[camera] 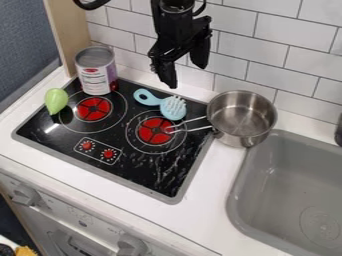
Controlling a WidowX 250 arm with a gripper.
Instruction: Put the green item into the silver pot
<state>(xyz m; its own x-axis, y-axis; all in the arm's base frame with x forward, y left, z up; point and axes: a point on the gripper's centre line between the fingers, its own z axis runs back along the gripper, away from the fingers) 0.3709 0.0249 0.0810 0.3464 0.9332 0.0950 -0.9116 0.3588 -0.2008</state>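
My gripper [184, 73] hangs at the top centre, in front of the tiled wall and above the back of the stove, its fingers apart with nothing between them. At the stove's left edge lies the green item [56, 100], rounded at one end and pointed at the other, well to the left of the gripper and lower in the view. The silver pot [240, 119] stands upright right of the stove, by the sink's back left corner. Its wire handle points left over the stove, and its visible inside holds nothing.
A can [96, 71] stands at the stove's back left, just right of the green item. A light blue brush [172, 108] lies at the back of the black stove top [143, 172], between can and pot. The grey sink [284, 192] takes up the lower right.
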